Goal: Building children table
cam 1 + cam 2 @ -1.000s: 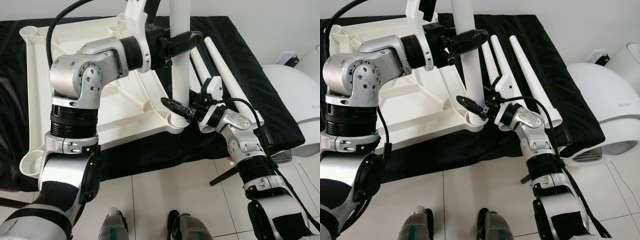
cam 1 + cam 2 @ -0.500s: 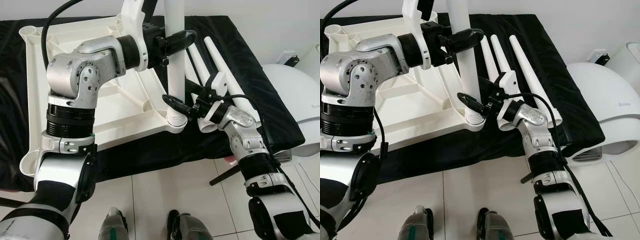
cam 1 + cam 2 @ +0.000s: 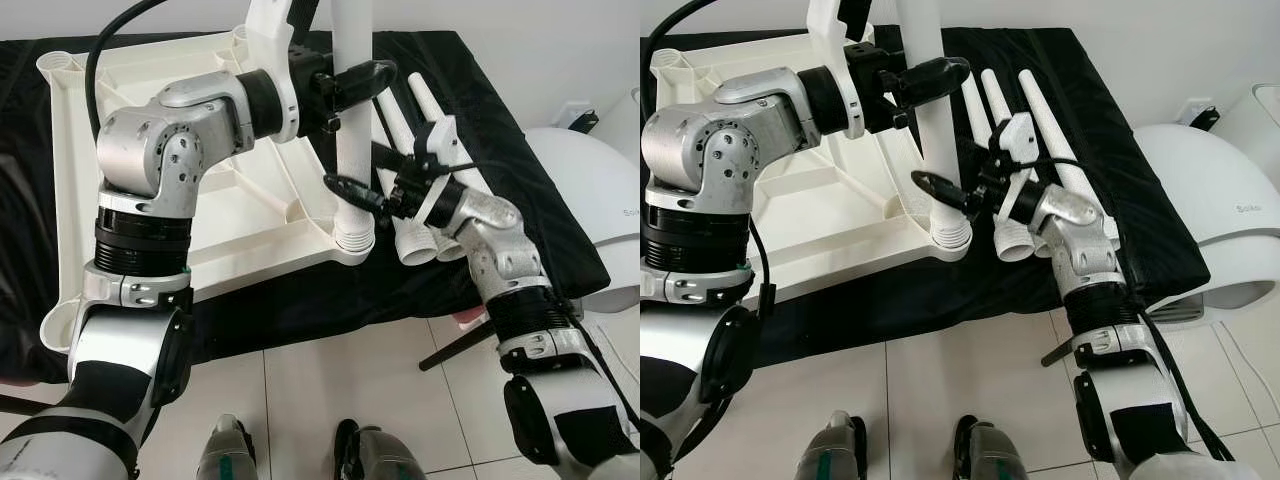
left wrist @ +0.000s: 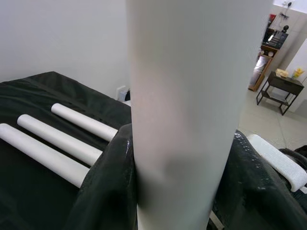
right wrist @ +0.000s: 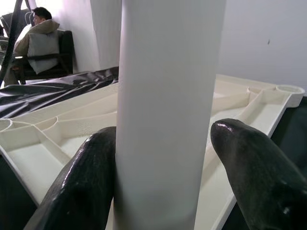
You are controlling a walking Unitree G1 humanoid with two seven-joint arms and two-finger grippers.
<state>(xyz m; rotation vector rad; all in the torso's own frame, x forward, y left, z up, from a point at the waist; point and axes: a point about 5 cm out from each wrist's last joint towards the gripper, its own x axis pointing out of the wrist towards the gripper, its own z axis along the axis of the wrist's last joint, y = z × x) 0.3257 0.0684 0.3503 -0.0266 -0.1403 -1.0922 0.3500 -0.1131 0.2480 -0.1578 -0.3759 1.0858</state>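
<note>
The left pincer is clamped on the upright white table leg, whose threaded foot sits in the corner socket of the upturned tabletop directly below both pincers. The right pincer brackets the leg lower down, one finger touching, the other apart. Keep the leg vertical and close the lower grip before twisting, or the threads may cross. Three spare legs lie just beyond the right pincer.
</note>
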